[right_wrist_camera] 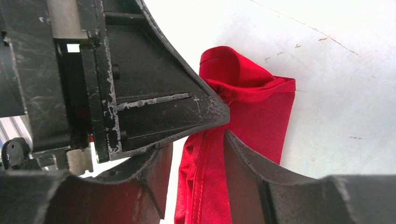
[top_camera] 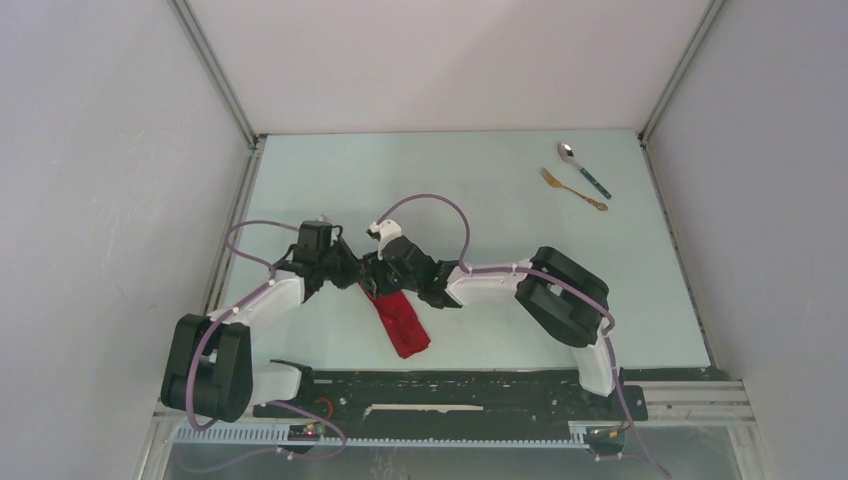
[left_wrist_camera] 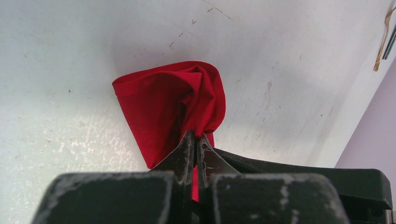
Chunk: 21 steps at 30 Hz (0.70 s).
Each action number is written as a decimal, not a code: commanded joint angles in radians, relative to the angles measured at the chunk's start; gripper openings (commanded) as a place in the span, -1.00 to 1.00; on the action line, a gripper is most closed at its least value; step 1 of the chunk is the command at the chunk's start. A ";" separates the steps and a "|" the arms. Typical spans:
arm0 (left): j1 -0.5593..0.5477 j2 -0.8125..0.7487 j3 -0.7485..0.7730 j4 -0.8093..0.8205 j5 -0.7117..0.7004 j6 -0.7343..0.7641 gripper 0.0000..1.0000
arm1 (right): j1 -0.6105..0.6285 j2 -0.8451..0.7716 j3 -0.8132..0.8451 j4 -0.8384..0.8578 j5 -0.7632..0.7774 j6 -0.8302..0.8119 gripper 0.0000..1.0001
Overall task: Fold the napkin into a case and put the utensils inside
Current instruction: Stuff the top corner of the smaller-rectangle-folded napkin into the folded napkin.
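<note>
The red napkin (top_camera: pixel 403 322) lies near the table's front as a folded strip, its far end lifted and bunched. My left gripper (left_wrist_camera: pixel 195 137) is shut on that bunched end of the napkin (left_wrist_camera: pixel 159 102). In the right wrist view my right gripper (right_wrist_camera: pixel 198 140) stands open astride the napkin's (right_wrist_camera: pixel 261 112) layered edge. The cloth rests against the right finger, with a gap to the left finger. The left gripper's body (right_wrist_camera: pixel 154 102) sits just above it. The spoon (top_camera: pixel 583 168) and the fork (top_camera: pixel 573 188) lie side by side at the table's far right.
Both arms meet left of the table's middle, towards the front (top_camera: pixel 365 270), their cables looping above them. Grey walls close in the pale table (top_camera: pixel 450 180) on the left, back and right. A black rail (top_camera: pixel 450 385) runs along the near edge. The fork (left_wrist_camera: pixel 383 42) shows at the top right of the left wrist view.
</note>
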<state>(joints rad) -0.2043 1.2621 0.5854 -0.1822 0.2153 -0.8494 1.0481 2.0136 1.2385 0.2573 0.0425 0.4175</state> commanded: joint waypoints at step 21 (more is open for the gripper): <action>0.011 -0.039 0.040 -0.039 0.011 0.016 -1.00 | -0.010 0.007 0.071 0.008 0.043 0.017 -0.51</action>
<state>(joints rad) -0.1959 1.2465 0.5858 -0.1963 0.2165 -0.8463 1.0378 2.0422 1.2667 0.2512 0.0490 0.4286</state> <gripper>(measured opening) 0.006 0.209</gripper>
